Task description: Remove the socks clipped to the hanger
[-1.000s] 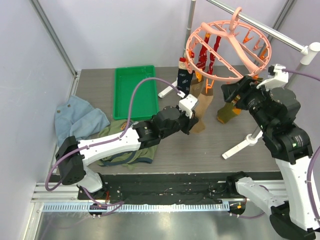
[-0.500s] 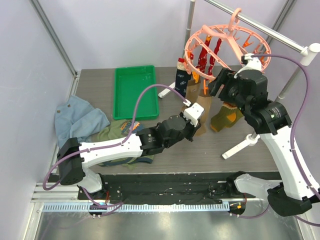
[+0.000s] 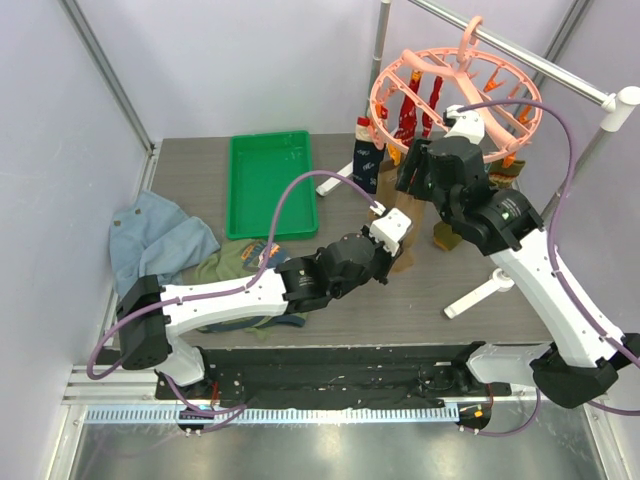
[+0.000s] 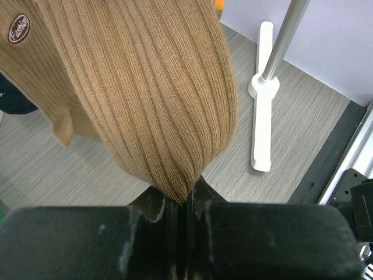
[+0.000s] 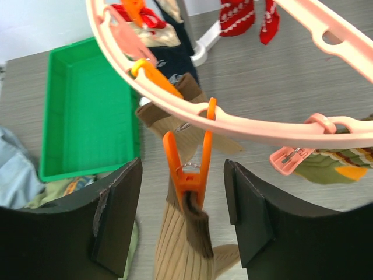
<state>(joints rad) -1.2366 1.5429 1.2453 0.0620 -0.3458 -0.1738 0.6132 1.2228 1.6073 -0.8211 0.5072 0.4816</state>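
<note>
The salmon-pink hanger [image 3: 455, 95] hangs by its hook from the rail, and its ring [image 5: 233, 122] crosses the right wrist view. Several socks hang from its clips: red [image 3: 410, 110], navy [image 3: 365, 160], olive with orange stripes [image 5: 332, 166] and tan ribbed [image 5: 180, 245]. My left gripper [image 4: 186, 201] is shut on the leg of the tan sock [image 4: 145, 87], below the hanger [image 3: 393, 248]. My right gripper [image 5: 182, 175] is open, its fingers either side of the orange clip [image 5: 189, 169] that holds that sock's cuff, not touching it.
A green tray [image 3: 268, 185] lies at the back left. A pale blue denim garment [image 3: 155, 240] and an olive T-shirt [image 3: 235, 270] lie at the left front. The white rail stand's foot [image 3: 485, 295] reaches across the table on the right [image 4: 262, 128].
My right arm has swung left and forward under the ring to the orange clip, and its jaws have narrowed a little. My left gripper still holds the tan sock's leg.
</note>
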